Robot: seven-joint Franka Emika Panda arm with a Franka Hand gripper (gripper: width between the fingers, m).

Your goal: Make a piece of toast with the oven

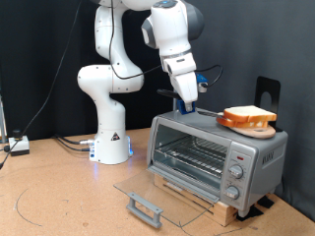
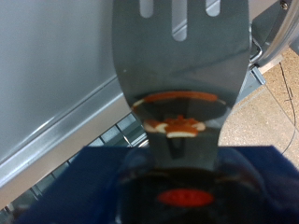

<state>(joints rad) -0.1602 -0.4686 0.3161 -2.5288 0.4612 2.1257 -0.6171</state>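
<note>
The silver oven [image 1: 258, 157] stands at the exterior view's right with its glass door [image 1: 148, 187] folded down flat and its wire rack [image 1: 192, 152] bare. On its roof lies the toast [image 1: 248, 119], which looks like two stacked slices. My gripper [image 1: 189, 101] hangs over the roof's left end, shut on the handle of a dark slotted spatula [image 1: 209, 112] whose blade points at the bread and reaches in between the slices. In the wrist view the spatula [image 2: 182, 65] fills the middle above the oven's shiny top [image 2: 56, 84]. No bread shows there.
The oven sits on a wooden board [image 1: 212, 202] on the brown table. Its grey door handle [image 1: 146, 206] juts toward the exterior view's bottom. Round knobs [image 1: 236, 172] line its right front. The arm's white base [image 1: 110, 143] and cables [image 1: 69, 143] are at left.
</note>
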